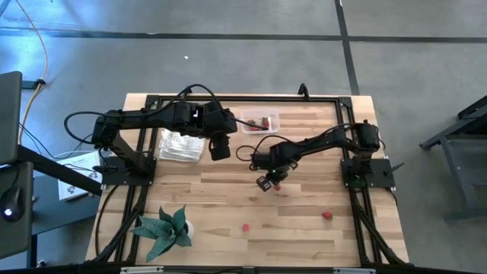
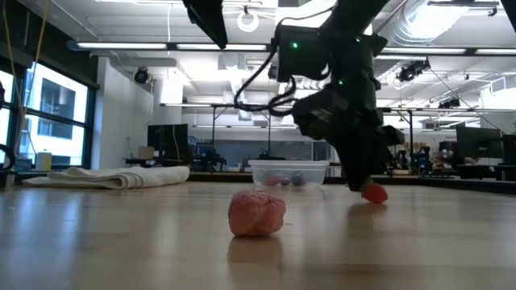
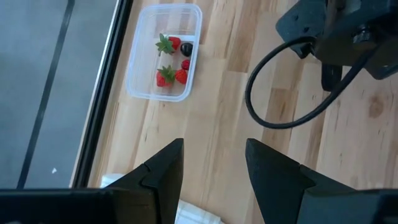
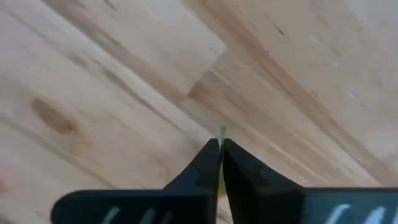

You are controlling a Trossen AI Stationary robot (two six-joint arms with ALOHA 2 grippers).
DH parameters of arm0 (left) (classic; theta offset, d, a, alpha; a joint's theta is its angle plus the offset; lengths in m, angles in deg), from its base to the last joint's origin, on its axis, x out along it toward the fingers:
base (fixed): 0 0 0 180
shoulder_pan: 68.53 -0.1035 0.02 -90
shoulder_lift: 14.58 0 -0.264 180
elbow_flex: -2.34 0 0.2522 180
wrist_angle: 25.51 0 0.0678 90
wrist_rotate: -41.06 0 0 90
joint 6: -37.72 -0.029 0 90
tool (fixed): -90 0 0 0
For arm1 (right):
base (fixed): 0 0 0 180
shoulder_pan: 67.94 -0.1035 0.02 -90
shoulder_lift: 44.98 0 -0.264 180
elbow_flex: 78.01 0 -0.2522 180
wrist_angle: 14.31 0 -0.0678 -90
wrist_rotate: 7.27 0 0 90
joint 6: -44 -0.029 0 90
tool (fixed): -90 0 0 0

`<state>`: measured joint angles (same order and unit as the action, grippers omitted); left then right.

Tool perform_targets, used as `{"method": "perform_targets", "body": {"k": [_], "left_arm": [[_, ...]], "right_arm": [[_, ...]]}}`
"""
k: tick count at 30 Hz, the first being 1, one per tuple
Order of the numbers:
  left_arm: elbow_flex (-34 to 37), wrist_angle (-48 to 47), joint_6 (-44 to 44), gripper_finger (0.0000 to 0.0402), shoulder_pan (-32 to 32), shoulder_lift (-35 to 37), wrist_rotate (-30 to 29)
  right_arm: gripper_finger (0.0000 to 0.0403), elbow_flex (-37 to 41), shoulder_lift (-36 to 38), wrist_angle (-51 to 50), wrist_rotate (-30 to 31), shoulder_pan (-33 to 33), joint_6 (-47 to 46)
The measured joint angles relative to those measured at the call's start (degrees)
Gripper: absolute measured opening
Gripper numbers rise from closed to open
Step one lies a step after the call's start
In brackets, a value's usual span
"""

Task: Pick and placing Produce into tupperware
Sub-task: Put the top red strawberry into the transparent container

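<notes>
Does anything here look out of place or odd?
Mostly tidy. A few red pieces of produce lie loose on the table, far from the tupperware. The right gripper is shut on another piece, with the green top between its fingers.

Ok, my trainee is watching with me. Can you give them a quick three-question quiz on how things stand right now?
1. True or false: the right gripper is down at the table, fingers closed on a red piece.
2. The left gripper is: A) shut, pressing on the wood; B) open, hovering beside the white cloth; C) out of sight.
3. In the high view, besides that one, how many red pieces lie loose outside the tupperware?

Key: 1 true, a green sliver shows between the fingertips; 2 B; 3 two: one and another.
</notes>
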<state>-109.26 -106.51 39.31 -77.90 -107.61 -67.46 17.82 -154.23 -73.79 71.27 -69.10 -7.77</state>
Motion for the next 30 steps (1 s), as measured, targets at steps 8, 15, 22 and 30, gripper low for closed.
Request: {"method": "perform_targets", "body": {"k": [8,15,22,30], "left_arm": [[0.0,0.09,1.06,0.0163,0.0,0.03,-0.55],[0.0,0.21,3.74,0.0163,0.0,1.22,-2.9],[0.0,-0.02,6.63,0.0163,0.0,1.92,-3.61],[0.0,1.24,7.89,0.0163,0.0,1.97,-3.63]], "right_arm": [[0.0001,-9.63,1.79,-11.57,11.45,5.86,12.66],[0.0,-19.95,1.81,-15.3,18.62,16.26,28.37],[0.0,-25.62,1.81,-14.18,19.95,24.93,37.19],[0.0,-20.69,1.77,-7.81,18.15,26.83,40.39]]}}
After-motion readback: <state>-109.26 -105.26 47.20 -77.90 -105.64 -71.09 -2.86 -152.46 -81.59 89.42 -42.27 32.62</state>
